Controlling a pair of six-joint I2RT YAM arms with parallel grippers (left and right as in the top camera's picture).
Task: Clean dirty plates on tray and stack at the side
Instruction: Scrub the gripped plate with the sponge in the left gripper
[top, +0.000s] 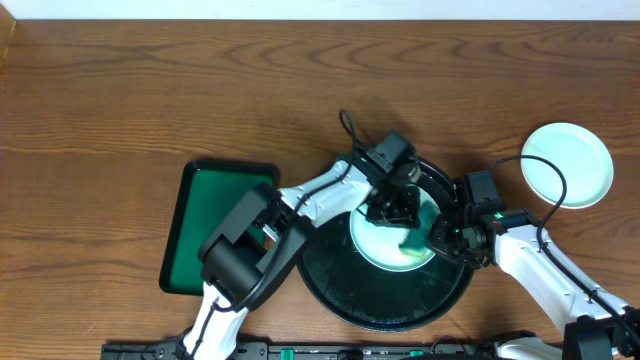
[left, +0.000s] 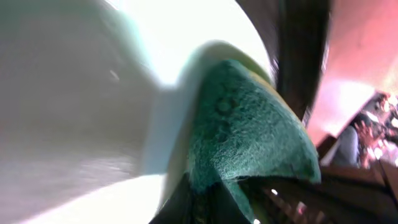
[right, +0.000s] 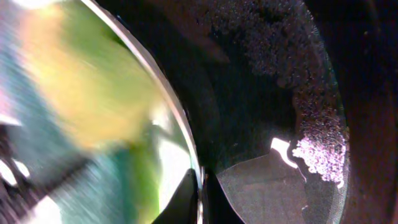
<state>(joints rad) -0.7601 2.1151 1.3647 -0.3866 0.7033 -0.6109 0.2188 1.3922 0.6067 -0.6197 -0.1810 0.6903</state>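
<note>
Shows left pincer (top: 393, 207) clamped on a sponge (left: 249, 137), pressed to the smeared plate (top: 372, 240) on the black tray (top: 340, 295) by the near edge of the surface (top: 150, 90). Shows right pincer (top: 441, 237) pinched on that plate's rim, likely against sliding. Shows wiped plate (top: 567, 163) set aside near right edge.

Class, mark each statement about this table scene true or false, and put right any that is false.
1. The left gripper is shut on a green sponge over the plate on the black tray. True.
2. The right gripper hangs open, clear of that plate. False: it is shut on the plate's rim.
3. A second white plate lies on the tabletop, to the right of the black tray. True.
4. The green tray holds a plate. False: no plate shows in it.
</note>
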